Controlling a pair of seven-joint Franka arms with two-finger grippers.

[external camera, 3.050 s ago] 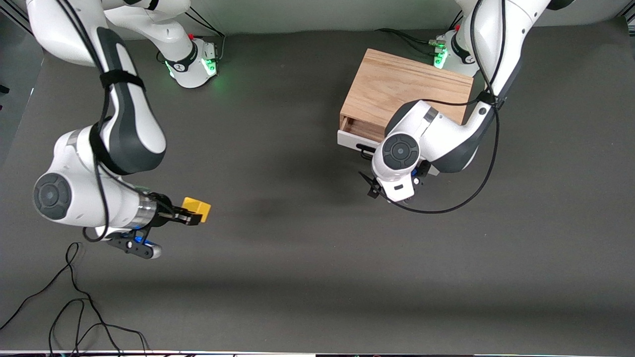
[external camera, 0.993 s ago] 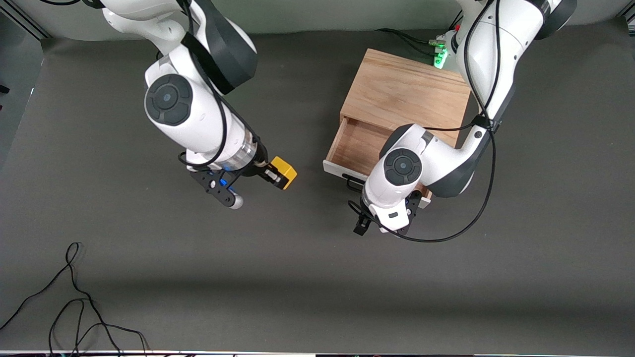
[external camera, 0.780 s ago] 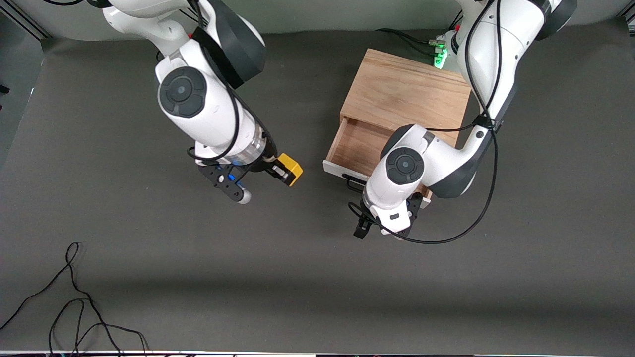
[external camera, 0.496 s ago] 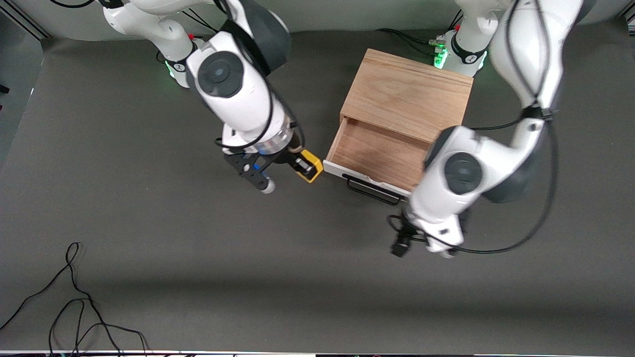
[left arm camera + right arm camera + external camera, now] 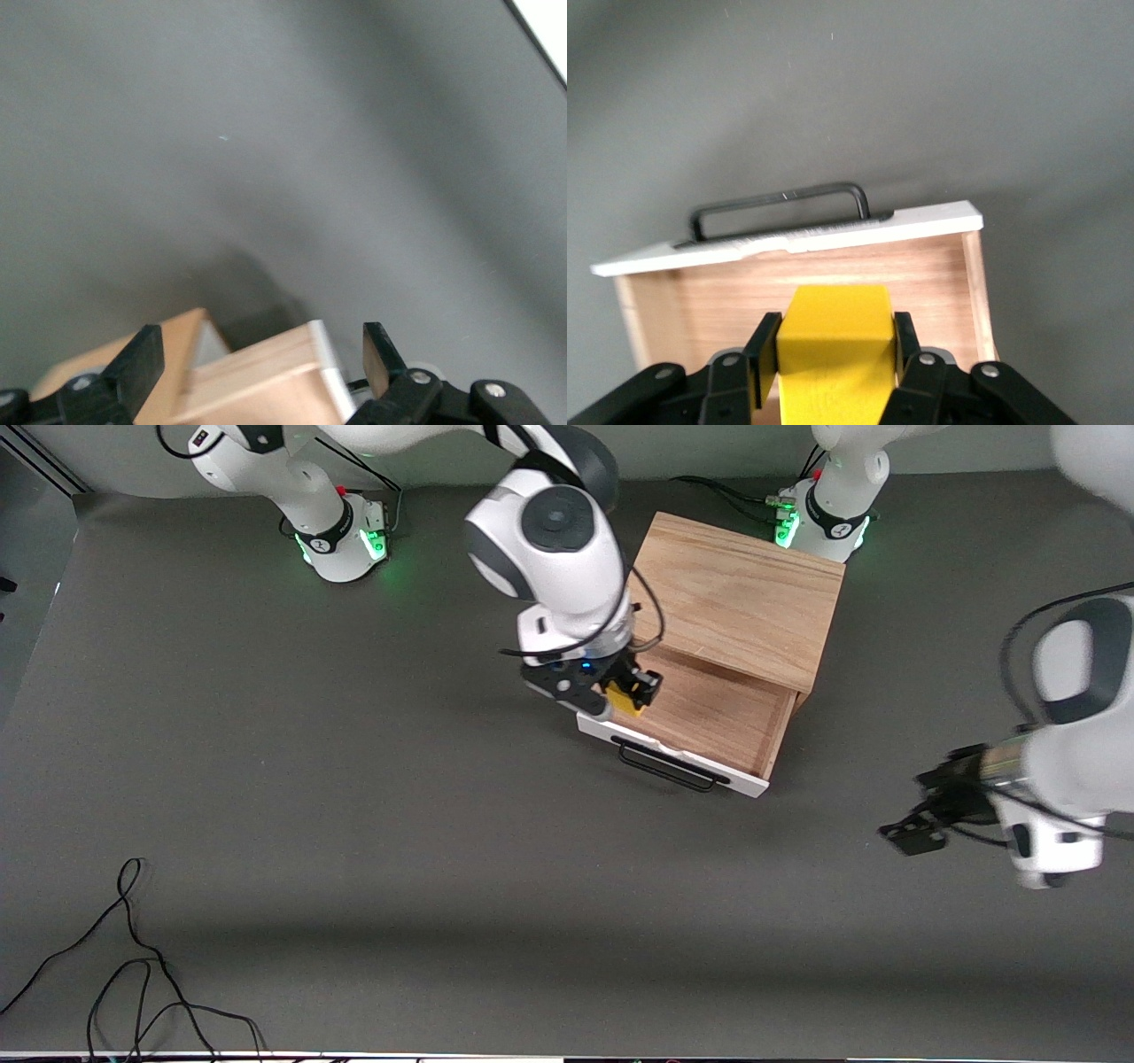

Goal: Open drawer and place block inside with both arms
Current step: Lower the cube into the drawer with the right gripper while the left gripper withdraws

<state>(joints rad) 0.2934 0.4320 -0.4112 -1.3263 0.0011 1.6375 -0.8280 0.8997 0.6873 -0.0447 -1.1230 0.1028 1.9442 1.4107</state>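
My right fingers clench the block over the open drawer, near its white front. Placing is in hand; next I lower and let go. My left fingers, spread empty, still swing away over the desk.

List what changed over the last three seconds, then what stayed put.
The right gripper carried the block from the right arm's end of the table to over the open drawer, staying shut on it. The left gripper pulled the drawer out, let go, and swung toward the left arm's end. The cabinet stayed put.
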